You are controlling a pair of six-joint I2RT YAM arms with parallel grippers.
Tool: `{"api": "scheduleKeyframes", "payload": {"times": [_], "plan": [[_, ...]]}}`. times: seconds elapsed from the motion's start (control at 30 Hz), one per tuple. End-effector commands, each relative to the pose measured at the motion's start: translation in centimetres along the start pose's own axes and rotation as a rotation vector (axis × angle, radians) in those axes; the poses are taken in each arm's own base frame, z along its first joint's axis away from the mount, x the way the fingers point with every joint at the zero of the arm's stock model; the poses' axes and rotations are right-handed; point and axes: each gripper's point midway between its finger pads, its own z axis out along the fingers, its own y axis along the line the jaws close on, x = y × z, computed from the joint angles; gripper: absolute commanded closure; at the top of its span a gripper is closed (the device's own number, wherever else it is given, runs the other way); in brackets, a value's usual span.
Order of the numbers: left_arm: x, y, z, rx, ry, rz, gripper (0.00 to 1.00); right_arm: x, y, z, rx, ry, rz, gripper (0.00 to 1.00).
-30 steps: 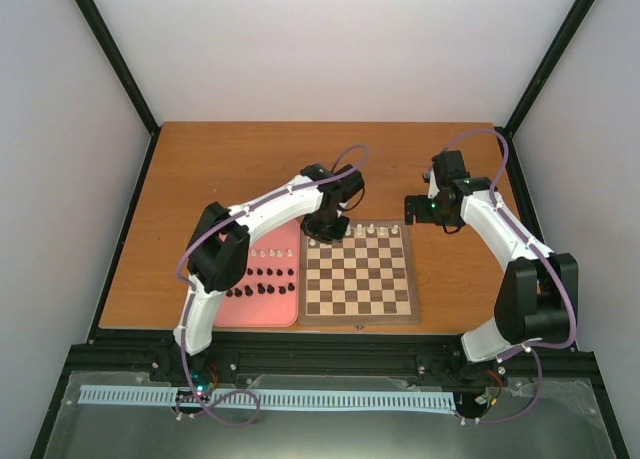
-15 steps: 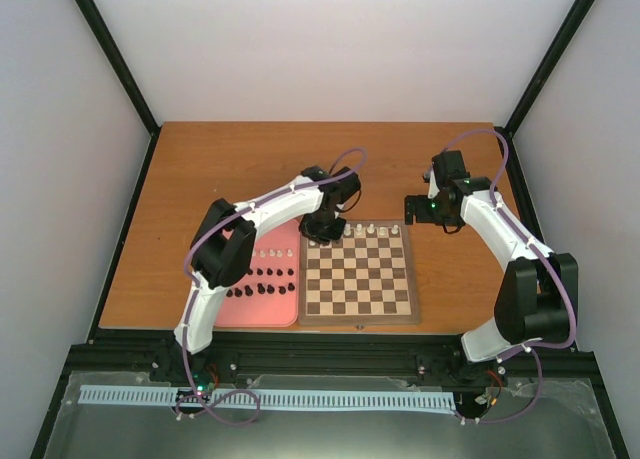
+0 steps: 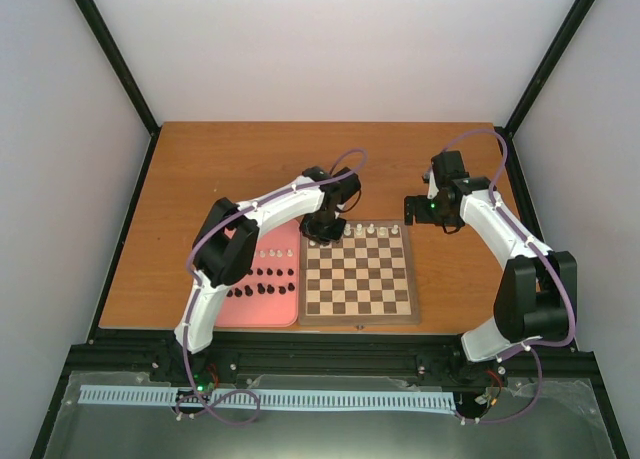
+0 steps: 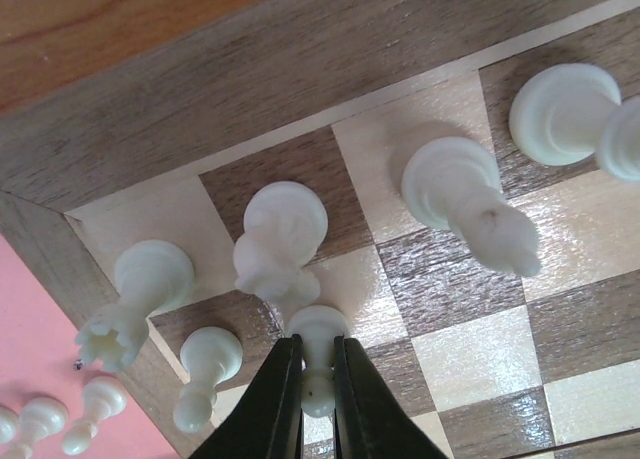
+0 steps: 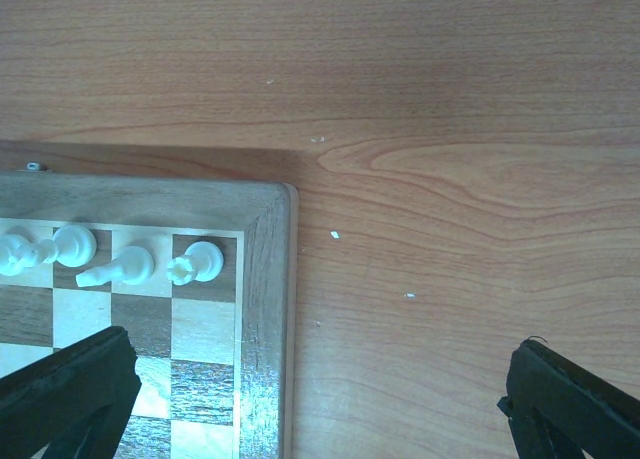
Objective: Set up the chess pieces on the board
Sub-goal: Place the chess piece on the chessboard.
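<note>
The left hand (image 4: pixel 318 364) pinches a white pawn (image 4: pixel 318 329) tight, right next to the white knight (image 4: pixel 275 249) near the board (image 4: pixel 300 69) corner. The right hand (image 5: pixel 315 399) is spread wide over the surface (image 5: pixel 450 129) beside the board.

A wooden table (image 3: pixel 230 169) carries the board (image 3: pixel 358 279) and, just beside it, a pink tray (image 3: pixel 262 310) (rounded corners).

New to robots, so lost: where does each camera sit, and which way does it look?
Top external: above, behind; looks down on table, board, both arms.
Left wrist: on left arm; looks down at board corner; left gripper shut on white pawn.
Right wrist: on right arm; looks down at board edge, table; right gripper open.
All three share the board.
</note>
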Motion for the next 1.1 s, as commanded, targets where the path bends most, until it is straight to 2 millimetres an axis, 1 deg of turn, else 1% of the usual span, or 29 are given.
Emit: {"api": "scheduleKeyframes", "payload": {"times": [0.0,0.2,0.3,0.57,0.77,0.93,1.0,1.07], "plan": [[-1.4,-0.4,-0.3,0.026,-0.026,0.01,0.95,-0.6,-0.4,-0.2,0.014,-0.01,0.004,0.0],[-1.4,-0.6,0.0,0.034,-0.019,0.014,0.94,-0.6,-0.5,-0.1,0.016,-0.009,0.003,0.0],[-1.5,-0.7,0.0,0.041,-0.022,0.016,0.9,-0.5,-0.5,-0.1,0.017,-0.007,0.003,0.0],[-1.2,-0.7,0.2,0.042,-0.008,0.019,0.85,-0.6,-0.4,-0.1,0.015,-0.009,0.002,0.0],[-1.3,-0.7,0.0,0.042,-0.015,0.022,0.83,-0.6,-0.4,0.0,0.013,-0.008,0.003,0.0],[-1.4,-0.8,-0.8,0.05,-0.026,0.024,0.81,-0.5,-0.4,0.0,0.011,-0.008,0.002,0.0],[-1.6,-0.9,-1.6,0.058,-0.038,0.024,0.8,-0.6,-0.3,-0.1,0.009,-0.01,0.002,0.0],[-1.8,-1.0,-2.6,0.067,-0.054,0.024,0.78,-0.6,-0.3,-0.1,0.006,-0.01,0.002,0.0]]}}
